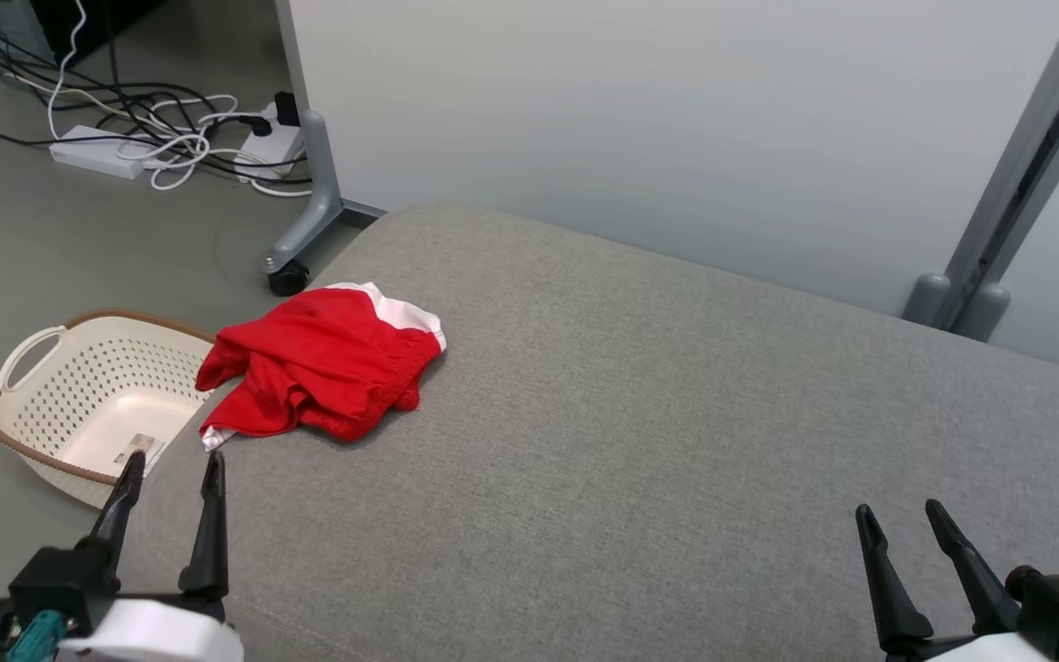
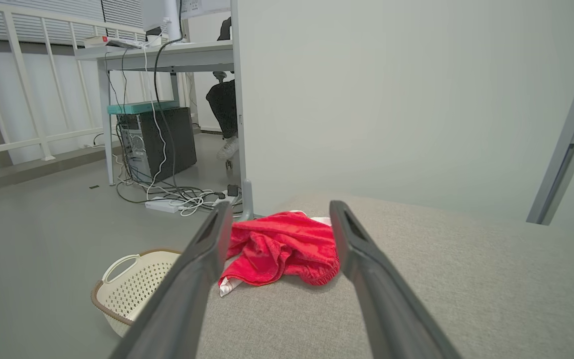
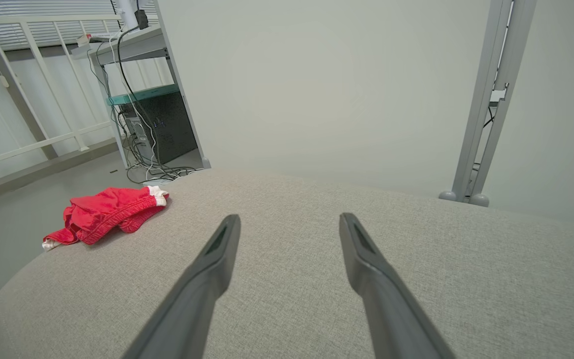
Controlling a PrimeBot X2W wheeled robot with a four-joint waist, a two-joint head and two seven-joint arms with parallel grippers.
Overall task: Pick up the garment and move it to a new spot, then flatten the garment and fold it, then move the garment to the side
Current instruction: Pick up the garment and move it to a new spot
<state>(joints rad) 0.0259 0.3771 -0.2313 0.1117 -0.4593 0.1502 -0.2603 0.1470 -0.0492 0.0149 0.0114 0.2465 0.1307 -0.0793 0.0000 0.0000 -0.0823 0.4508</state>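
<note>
Both arms are low and drawn back at the near edge of the grey fabric surface point(image 1: 677, 414), one at each corner, forearms level and fingers pointing forward and slightly up across it. The left gripper point(image 1: 174, 464) sits at the near left, over the rounded edge of the surface, with its two dark fingers spread wide and nothing between them. In its own wrist view the left gripper point(image 2: 279, 207) points straight at the garment point(image 2: 282, 249), which shows in the gap between the fingers but well apart from the tips. The right gripper point(image 1: 899, 510) is at the near right, its fingers parted just as wide and empty. Seen from its wrist, the right gripper point(image 3: 289, 218) faces bare fabric, with the garment point(image 3: 107, 214) far off to its left. The garment point(image 1: 323, 372) is a crumpled red heap with white trim, lying on the far left part of the surface, close to the edge. Just beside that edge a perforated cream basket point(image 1: 79, 395) stands on the floor point(image 1: 33, 239). Beyond it a white partition point(image 1: 677, 119) on a castered foot runs behind the surface, and cables point(image 1: 171, 138) and power strips lie tangled on the floor.
</note>
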